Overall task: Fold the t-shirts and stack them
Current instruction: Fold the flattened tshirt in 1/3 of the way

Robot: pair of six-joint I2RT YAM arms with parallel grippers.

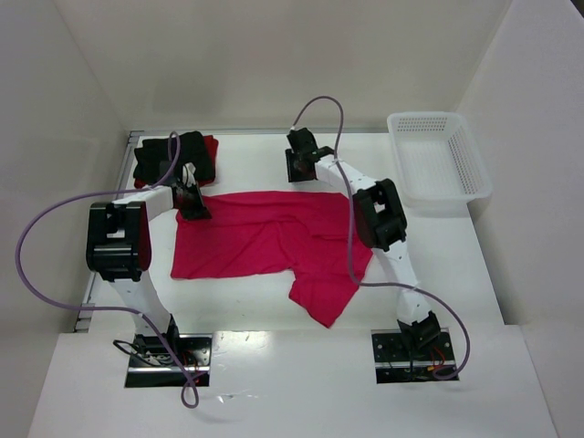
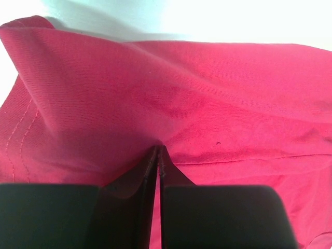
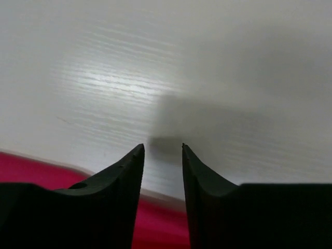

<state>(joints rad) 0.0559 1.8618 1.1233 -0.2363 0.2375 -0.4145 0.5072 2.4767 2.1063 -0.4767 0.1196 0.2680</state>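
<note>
Black and shut tight, the left tool (image 2: 157,151) pinched a fold of the crimson-pink t-shirt (image 2: 171,93), which lay spread mid-table. The right tool (image 3: 162,148) hung partly open and empty over bare table (image 3: 155,67) just past the shirt's far edge. A folded black t-shirt (image 1: 151,162) sat at the far left corner.

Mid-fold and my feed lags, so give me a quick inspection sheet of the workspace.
Surface: white table, glare near the arm bases.
Job's things: crimson-pink t-shirt half-spread mid-table; black t-shirt folded atop darker red t-shirt, far left corner.
Clutter: white perforated basket, far right, empty.
Claws: left claw shut on the pink shirt's edge; right claw open over table beyond the shirt.
Cables: purple cables loop free; the right one hangs over the shirt.
Surroundings: white walls.
</note>
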